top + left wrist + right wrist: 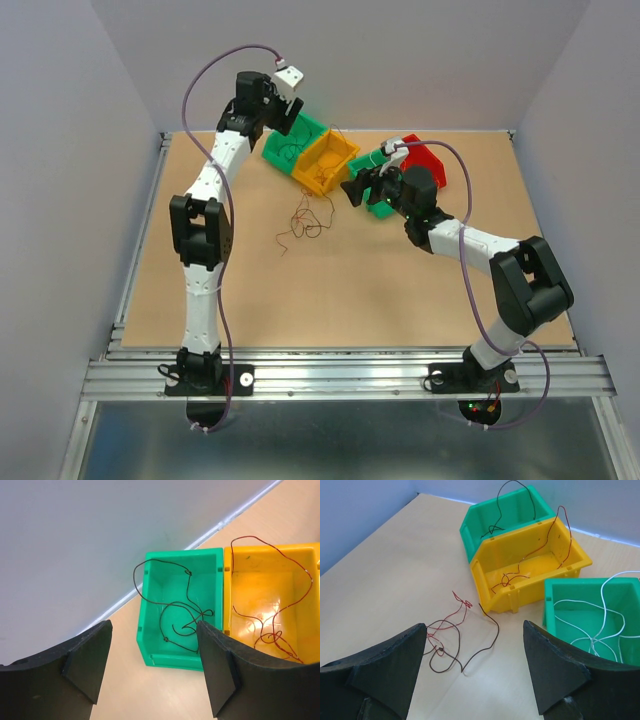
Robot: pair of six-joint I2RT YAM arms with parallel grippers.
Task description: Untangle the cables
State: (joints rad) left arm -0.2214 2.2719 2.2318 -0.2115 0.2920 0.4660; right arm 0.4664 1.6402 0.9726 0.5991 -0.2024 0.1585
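Observation:
A small tangle of red and dark brown cables [305, 222] lies on the table below the bins; it also shows in the right wrist view [454, 636]. A dark cable [176, 611] lies in the far green bin [150, 647]. A red cable [272, 630] lies in the yellow bin [232, 565]. A white cable [600, 625] lies in the near green bin [550, 615]. My left gripper [150, 675] is open and empty, held above the far green bin's near edge. My right gripper [475, 680] is open and empty, just right of the tangle.
A red bin [425, 160] stands behind my right arm. Grey walls close the back and sides. A metal rail [340, 375] runs along the near table edge.

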